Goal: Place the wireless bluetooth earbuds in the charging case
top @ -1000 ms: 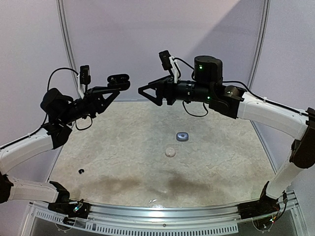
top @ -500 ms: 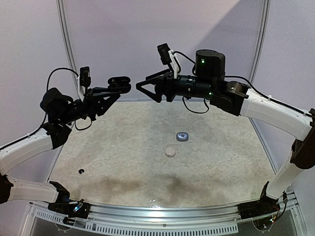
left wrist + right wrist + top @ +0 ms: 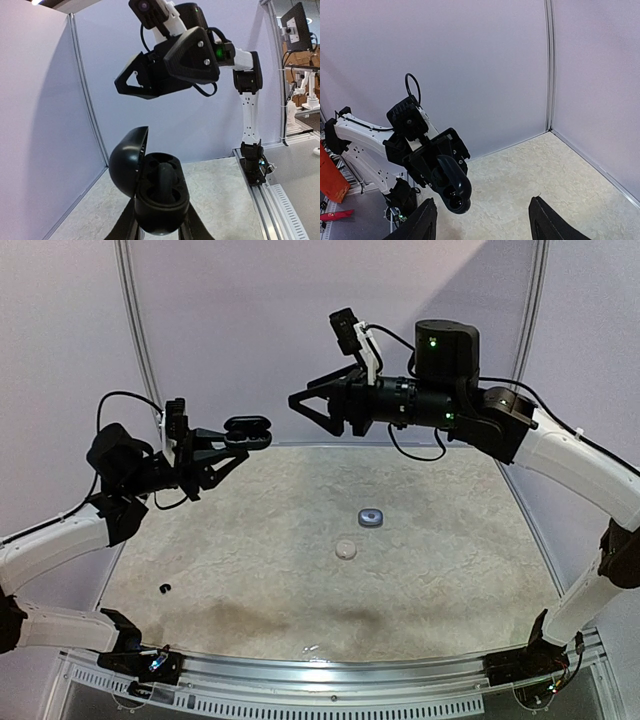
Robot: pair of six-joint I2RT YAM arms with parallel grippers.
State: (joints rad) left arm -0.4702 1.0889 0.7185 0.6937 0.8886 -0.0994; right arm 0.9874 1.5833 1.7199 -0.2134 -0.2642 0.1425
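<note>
You hold the black charging case (image 3: 247, 428) aloft in the left gripper (image 3: 236, 436), its fingers pinched on the case's lower body. The lid is swung open and the wells are turned toward the left wrist camera. The right gripper (image 3: 305, 412) faces it from the right and slightly higher; its fingers stand wide with nothing between them, so no bud is on hand to insert. The left wrist view shows a dark shape in the wells, but you cannot tell whether it is a seated bud. One tiny black earbud (image 3: 164, 588) lies on the table (image 3: 450, 570) at the near left, close to the left edge and well apart from both grippers. A blue-grey case (image 3: 371, 517) and a pale round case (image 3: 346, 549) sit mid-table, near each other. The air between the two grippers is open, but the far wall (image 3: 300, 320) lies behind them, so the freer room for moving is probably down and toward you.
</note>
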